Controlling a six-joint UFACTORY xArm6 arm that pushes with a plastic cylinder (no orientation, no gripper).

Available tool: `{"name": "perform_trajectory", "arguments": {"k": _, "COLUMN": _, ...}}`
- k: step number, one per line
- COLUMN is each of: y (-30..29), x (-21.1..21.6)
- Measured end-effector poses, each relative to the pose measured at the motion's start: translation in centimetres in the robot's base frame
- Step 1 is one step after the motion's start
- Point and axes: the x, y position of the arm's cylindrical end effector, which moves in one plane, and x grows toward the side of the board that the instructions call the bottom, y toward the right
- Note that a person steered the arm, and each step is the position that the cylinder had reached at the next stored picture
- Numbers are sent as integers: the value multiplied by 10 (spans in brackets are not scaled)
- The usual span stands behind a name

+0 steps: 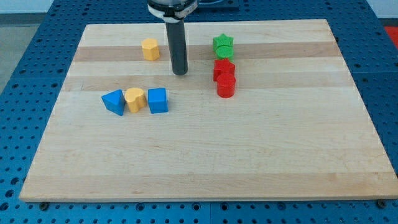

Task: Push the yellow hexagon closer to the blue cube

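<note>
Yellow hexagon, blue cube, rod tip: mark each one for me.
yellow hexagon [150,48]: camera view, middle of its front face.
blue cube [158,101]: camera view, middle of its front face.
my tip [180,73]: camera view, rod's very bottom end, to the view's right of the yellow hexagon.

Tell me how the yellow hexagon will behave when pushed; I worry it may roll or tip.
The yellow hexagon looks squat with a flat base, so it should slide on the board, not roll or tip. An off-centre push from my tip, now to its lower right, would probably spin it. It looks rigid and probably light.
</note>
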Motion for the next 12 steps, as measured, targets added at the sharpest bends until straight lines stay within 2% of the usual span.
{"name": "perform_trajectory", "arguments": {"k": 3, "y": -1, "x": -78}}
{"name": "perform_trajectory", "arguments": {"k": 6, "y": -84, "x": -87}}
{"name": "perform_trajectory", "arguments": {"k": 8, "y": -90, "x": -77}}
{"name": "perform_trajectory", "arguments": {"k": 11, "y": -88, "x": -14}}
{"name": "perform_trajectory", "arguments": {"k": 12, "y": -87, "x": -7}}
